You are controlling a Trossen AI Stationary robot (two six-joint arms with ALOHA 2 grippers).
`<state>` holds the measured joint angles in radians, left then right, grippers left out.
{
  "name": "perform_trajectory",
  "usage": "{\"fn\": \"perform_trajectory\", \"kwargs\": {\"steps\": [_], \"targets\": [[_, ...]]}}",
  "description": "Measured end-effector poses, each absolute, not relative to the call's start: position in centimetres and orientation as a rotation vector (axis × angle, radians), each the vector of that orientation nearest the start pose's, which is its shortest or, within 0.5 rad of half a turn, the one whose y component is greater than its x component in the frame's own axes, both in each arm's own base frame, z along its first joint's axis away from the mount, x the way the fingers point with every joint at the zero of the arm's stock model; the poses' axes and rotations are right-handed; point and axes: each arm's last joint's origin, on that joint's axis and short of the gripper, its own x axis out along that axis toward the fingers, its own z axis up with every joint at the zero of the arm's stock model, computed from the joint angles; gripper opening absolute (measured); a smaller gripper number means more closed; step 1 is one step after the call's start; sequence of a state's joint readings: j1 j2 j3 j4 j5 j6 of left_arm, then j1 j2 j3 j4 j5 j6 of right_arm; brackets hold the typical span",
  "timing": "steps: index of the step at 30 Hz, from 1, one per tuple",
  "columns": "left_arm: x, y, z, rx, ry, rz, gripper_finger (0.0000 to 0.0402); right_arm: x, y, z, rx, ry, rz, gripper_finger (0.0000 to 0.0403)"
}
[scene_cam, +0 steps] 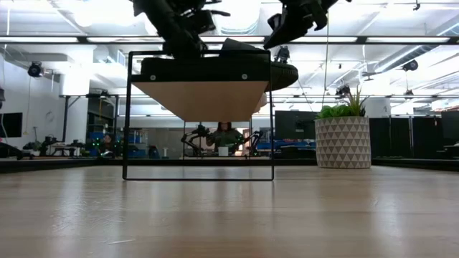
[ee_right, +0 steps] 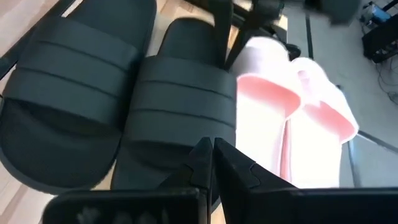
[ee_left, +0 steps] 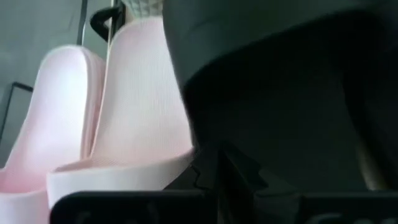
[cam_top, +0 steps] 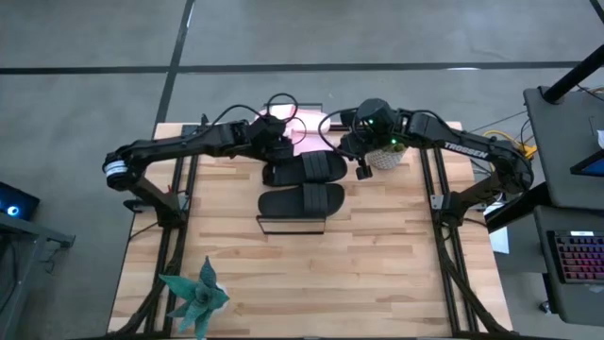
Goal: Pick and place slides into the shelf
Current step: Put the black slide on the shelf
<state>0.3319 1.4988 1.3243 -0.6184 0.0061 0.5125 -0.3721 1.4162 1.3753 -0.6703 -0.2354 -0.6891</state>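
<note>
- High view: two black slides [cam_top: 304, 184] side by side on the shelf [cam_top: 293, 225] mid-surface; pink slides [cam_top: 307, 127] behind them. Left gripper [cam_top: 276, 151] and right gripper [cam_top: 357, 156] at the far black slide's ends.
- Low view: black slides on shelf top.
- Wrist views: both jaws shut.

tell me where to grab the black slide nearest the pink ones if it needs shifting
Grip that black slide across its wide strap, coming from above. It lies flat on the shelf, strap arched upward, with neighbours close on both sides, so side approaches look blocked.
</note>
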Motion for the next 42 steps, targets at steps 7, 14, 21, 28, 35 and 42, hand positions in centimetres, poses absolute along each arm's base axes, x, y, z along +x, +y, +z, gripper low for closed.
{"fn": "perform_trajectory", "kwargs": {"steps": [7,14,21,28,35,42], "targets": [[29.2,9.9,33.1,0.349,0.765,0.083,0.0000,28.1,-10.4,32.3,-0.407,0.767,0.131,0.0009],[29.4,9.9,32.6,0.333,0.778,0.066,0.0000,28.8,-10.8,30.1,-0.395,0.790,0.135,0.0009],[30.0,10.2,31.2,0.320,0.829,0.052,0.0000,29.2,-11.5,29.1,-0.361,0.821,0.124,0.0009],[30.3,10.2,30.6,0.312,0.854,0.045,0.0000,29.2,-11.9,29.0,-0.350,0.821,0.117,0.0009],[30.3,10.2,30.6,0.307,0.851,0.036,0.0000,29.0,-12.0,28.6,-0.344,0.828,0.114,0.0009],[29.9,10.1,31.0,0.306,0.852,0.033,0.0000,29.0,-12.1,29.1,-0.353,0.816,0.101,0.0009]]}}
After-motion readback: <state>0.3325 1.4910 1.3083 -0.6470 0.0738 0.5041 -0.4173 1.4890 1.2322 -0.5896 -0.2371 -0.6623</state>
